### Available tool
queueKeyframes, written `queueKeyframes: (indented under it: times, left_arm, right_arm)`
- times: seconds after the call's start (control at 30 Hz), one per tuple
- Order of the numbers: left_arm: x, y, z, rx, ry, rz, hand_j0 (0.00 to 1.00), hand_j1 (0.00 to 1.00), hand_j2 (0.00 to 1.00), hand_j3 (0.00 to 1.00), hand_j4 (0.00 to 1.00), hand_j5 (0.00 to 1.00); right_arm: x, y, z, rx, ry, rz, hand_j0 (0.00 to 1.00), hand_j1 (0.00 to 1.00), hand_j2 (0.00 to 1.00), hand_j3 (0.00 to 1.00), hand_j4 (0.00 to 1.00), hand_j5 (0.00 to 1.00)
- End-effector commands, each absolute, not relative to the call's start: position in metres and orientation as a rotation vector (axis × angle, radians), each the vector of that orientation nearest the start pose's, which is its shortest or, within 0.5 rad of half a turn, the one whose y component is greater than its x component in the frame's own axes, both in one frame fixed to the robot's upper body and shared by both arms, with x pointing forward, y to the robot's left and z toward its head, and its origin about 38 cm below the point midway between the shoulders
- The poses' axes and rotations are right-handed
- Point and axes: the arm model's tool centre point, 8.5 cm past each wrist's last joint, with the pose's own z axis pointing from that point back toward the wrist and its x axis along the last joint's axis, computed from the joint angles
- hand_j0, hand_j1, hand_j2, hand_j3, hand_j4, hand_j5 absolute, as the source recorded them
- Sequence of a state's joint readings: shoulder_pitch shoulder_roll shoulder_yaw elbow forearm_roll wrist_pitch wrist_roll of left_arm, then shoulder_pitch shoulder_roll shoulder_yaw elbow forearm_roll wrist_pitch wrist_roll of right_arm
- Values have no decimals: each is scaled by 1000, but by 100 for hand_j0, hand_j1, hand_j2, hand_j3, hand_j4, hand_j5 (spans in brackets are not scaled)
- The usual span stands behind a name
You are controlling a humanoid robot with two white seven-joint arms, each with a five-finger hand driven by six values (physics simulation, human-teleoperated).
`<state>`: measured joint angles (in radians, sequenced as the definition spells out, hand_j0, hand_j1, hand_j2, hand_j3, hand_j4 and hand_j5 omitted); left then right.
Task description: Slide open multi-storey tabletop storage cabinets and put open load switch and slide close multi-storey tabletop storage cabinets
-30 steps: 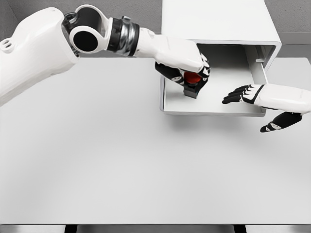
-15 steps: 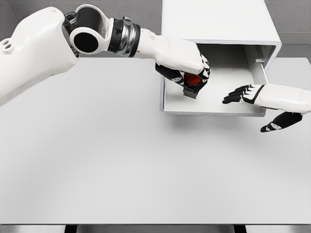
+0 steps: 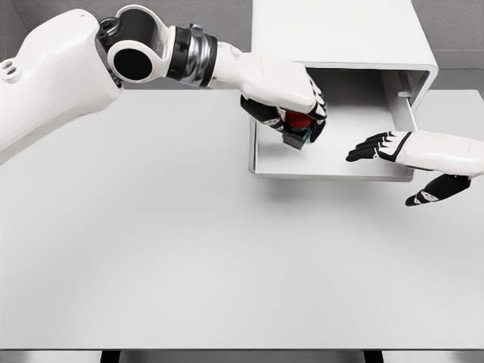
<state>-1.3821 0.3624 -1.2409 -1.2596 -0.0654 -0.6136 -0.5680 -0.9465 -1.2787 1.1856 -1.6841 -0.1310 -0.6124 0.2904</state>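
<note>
Grey wall runs behind the pale white counter (image 3: 189, 249) we are looking down on. On its far right side stands the white storage cabinet (image 3: 340, 34), and its lower drawer (image 3: 333, 162) is slid out toward us, showing a bare white floor and low walls.

Our task object, the load switch (image 3: 299, 130), is a small dark block with a red top. We see it held above the left part of the open drawer, inside the drawer's outline, apart from the drawer floor as far as we can tell. Only the red cap and a dark corner show between the fingers.

Our left hand (image 3: 291, 113) has its black fingers curled tightly around the switch, with the white arm reaching across from the upper left.

Our right hand (image 3: 401, 162) holds nothing. Its fingers are stretched out and relaxed, pointing left over the drawer's right front corner, with the thumb hanging lower over the counter.

We can read no brand, label or writing on the cabinet, the switch or either arm.
</note>
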Motion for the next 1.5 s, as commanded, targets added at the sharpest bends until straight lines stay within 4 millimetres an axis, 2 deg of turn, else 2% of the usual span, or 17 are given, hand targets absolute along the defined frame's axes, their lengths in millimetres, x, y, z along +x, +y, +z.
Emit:
queueKeyframes:
  times: [0.0,0.2,0.27,0.37,0.43,0.53,0.6,0.63,0.7,0.83,0.9,0.93,1.03,1.13,1.23,1.33,1.47]
  left_arm:
    - [466,40,344,-37,1813,2690,100,100,100,100,100,100]
    - [466,41,345,-23,1832,2685,100,100,100,100,100,100]
    - [463,40,355,-29,1865,2644,100,100,100,100,100,100]
    - [447,35,360,17,1857,2594,100,100,100,100,100,100]
    - [436,40,373,29,1888,2534,100,100,100,100,100,100]
    - [413,52,382,76,1883,2480,100,100,100,100,100,100]
    - [395,87,396,68,1964,2415,100,100,100,100,100,100]
    - [390,116,401,28,2043,2387,100,100,100,100,100,100]
    - [393,159,405,11,2172,2398,100,100,100,100,100,100]
    - [396,257,381,-43,2539,2402,100,100,100,100,100,100]
    - [399,280,357,-33,2648,2423,100,100,100,100,100,100]
    - [401,292,338,-23,2678,2484,100,100,100,100,100,100]
    - [395,306,311,20,2738,2532,100,100,100,100,100,100]
    - [392,305,289,71,2746,2571,100,100,100,100,100,100]
    - [398,316,284,42,2778,2594,100,100,100,100,100,100]
    - [398,316,280,51,2781,2604,100,100,100,100,100,100]
    - [397,310,268,70,2760,2630,100,100,100,100,100,100]
  right_arm:
    - [367,-345,271,-121,-1522,1918,100,100,100,100,100,100]
    - [367,-345,271,-122,-1521,1918,100,100,100,100,100,100]
    - [367,-346,272,-124,-1522,1916,100,100,100,100,100,100]
    - [367,-346,272,-124,-1522,1916,100,100,100,100,100,100]
    - [367,-345,272,-124,-1524,1917,100,100,100,100,100,100]
    - [367,-345,271,-123,-1523,1917,100,100,100,100,100,100]
    - [367,-345,271,-122,-1524,1917,100,100,100,100,100,100]
    - [367,-345,271,-122,-1524,1917,100,100,100,100,100,100]
    - [367,-346,271,-122,-1522,1916,100,100,100,100,100,100]
    - [367,-346,271,-122,-1522,1916,100,100,100,100,100,100]
    - [367,-345,271,-123,-1527,1911,100,100,100,100,100,100]
    - [368,-345,272,-128,-1536,1905,100,100,100,100,100,100]
    - [368,-346,273,-129,-1535,1905,100,100,100,100,100,100]
    - [370,-343,275,-137,-1573,1882,100,100,100,100,100,100]
    - [373,-327,267,-88,-1604,1883,100,100,100,100,100,100]
    - [374,-319,265,-66,-1619,1885,100,100,100,100,100,100]
    - [376,-319,266,-69,-1609,1895,100,100,100,100,100,100]
